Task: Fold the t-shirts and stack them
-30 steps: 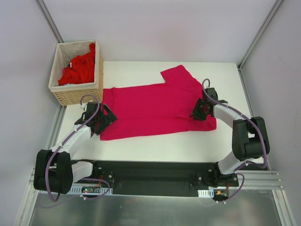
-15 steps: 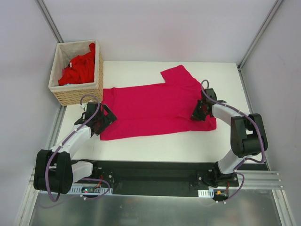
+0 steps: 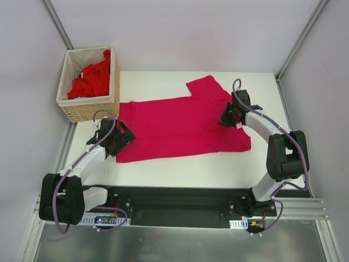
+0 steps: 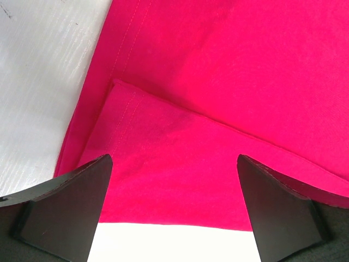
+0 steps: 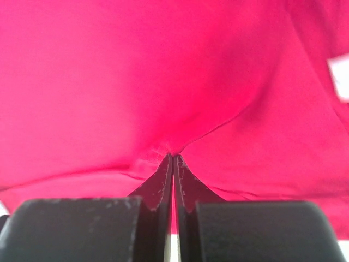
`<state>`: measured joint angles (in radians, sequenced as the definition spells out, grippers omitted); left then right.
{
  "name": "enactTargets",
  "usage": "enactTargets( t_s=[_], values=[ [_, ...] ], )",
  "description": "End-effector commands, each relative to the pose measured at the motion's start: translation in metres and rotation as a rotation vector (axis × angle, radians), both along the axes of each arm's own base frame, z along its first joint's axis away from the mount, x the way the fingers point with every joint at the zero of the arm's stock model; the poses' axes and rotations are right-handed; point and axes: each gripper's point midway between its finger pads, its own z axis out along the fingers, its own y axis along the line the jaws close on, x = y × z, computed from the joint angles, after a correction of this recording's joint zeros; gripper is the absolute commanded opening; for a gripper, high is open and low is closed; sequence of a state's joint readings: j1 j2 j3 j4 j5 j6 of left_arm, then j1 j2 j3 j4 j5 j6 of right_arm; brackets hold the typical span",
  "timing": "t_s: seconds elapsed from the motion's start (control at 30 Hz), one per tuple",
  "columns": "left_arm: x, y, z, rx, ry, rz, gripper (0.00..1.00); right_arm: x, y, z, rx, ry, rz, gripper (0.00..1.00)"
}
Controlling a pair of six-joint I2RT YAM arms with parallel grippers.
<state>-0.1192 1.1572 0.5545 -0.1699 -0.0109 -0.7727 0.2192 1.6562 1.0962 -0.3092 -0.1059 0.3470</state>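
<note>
Your magenta t-shirt [image 3: 180, 125] is lying spread out across the middle of the white counter [image 3: 191, 169]. The hem end points at your left arm and the neck end at your right. One sleeve [image 3: 204, 87] sticks out toward the far side of the counter.

Your right gripper [image 5: 172, 158] is pinched closed on the shirt up near the collar end. In the right wrist view the two fingers are pressed tight together, and the cloth puckers into little creases right at the tips, so it's got a small nip of fabric. There's a white label [image 5: 341, 76] off to the right edge of that same view, partly cut off.

Your left gripper [image 4: 174, 164] is spread wide open over the near corner of the hem. The two dark fingers [image 4: 71, 202] sit well apart with nothing between them but shirt underneath. From the left wrist camera you can see a folded-over layer of the shirt with a stitched edge, bare counter showing to the left of it, and a strip along the bottom. Can't tell whether the fingertips are actually touching the cloth.

The red t-shirts [image 3: 90, 82] are bunched up in the wicker basket [image 3: 87, 112] at the far left corner, just beyond the magenta shirt's hem, with one bit draped over the basket's rim.
</note>
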Motion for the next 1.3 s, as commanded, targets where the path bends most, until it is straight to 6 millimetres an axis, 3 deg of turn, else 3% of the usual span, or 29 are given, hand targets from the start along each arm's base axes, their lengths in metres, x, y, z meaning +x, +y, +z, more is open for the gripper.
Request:
enactTargets(
  t_s=[0.0,0.2,0.23,0.3,0.33,0.4,0.43,0.53,0.73,0.77,0.8,0.83,0.87,0.97,1.1,1.27],
  values=[
    [0.001,0.002,0.001,0.021,-0.011,0.0,0.99,0.017,0.019,0.017,0.009,-0.023,0.041,0.01],
    [0.002,0.002,0.0,0.022,-0.011,-0.003,0.99,0.034,0.042,0.008,0.022,-0.02,0.073,0.05],
    [0.001,0.001,-0.001,0.021,-0.007,-0.004,0.99,0.036,0.047,0.001,0.024,-0.008,0.08,0.19],
    [0.001,0.001,-0.001,0.022,-0.007,-0.008,0.99,0.041,0.059,-0.003,0.035,-0.009,0.101,0.39],
    [0.001,0.001,-0.001,0.023,-0.007,-0.009,0.99,0.042,0.063,-0.004,0.038,-0.008,0.11,0.56],
    [0.0,0.001,-0.002,0.024,-0.004,-0.01,0.99,0.044,0.069,-0.012,0.032,-0.007,0.12,0.7],
    [0.0,0.002,-0.001,0.025,-0.008,-0.009,0.99,0.044,0.069,-0.015,0.021,-0.009,0.115,0.82],
    [-0.001,0.002,-0.002,0.025,-0.005,-0.011,0.99,0.047,0.064,-0.007,0.002,-0.059,0.109,0.92],
    [-0.001,-0.002,0.0,0.011,-0.01,-0.024,0.99,0.032,0.035,0.046,-0.109,-0.182,0.102,0.96],
    [-0.002,-0.005,0.001,0.0,-0.009,-0.041,0.99,0.023,0.028,0.044,-0.133,-0.173,0.1,0.96],
    [-0.001,-0.011,0.002,-0.021,-0.01,-0.066,0.99,0.013,0.019,0.06,-0.152,-0.204,0.085,0.97],
    [0.001,-0.018,0.005,-0.036,-0.01,-0.1,0.99,0.006,0.011,0.062,-0.172,-0.204,0.076,0.98],
    [0.001,-0.024,0.005,-0.039,-0.006,-0.136,0.99,-0.007,0.003,0.052,-0.197,-0.178,0.075,0.98],
    [-0.004,-0.041,0.0,-0.052,0.027,-0.193,0.99,-0.027,-0.019,0.052,-0.217,-0.163,0.034,1.0],
    [-0.008,-0.045,-0.007,-0.044,0.048,-0.21,0.99,-0.055,-0.046,0.016,-0.171,-0.064,-0.017,1.0],
    [-0.01,-0.041,0.001,-0.028,0.029,-0.2,0.99,-0.071,-0.071,-0.009,-0.153,0.005,-0.079,1.0]
  ],
)
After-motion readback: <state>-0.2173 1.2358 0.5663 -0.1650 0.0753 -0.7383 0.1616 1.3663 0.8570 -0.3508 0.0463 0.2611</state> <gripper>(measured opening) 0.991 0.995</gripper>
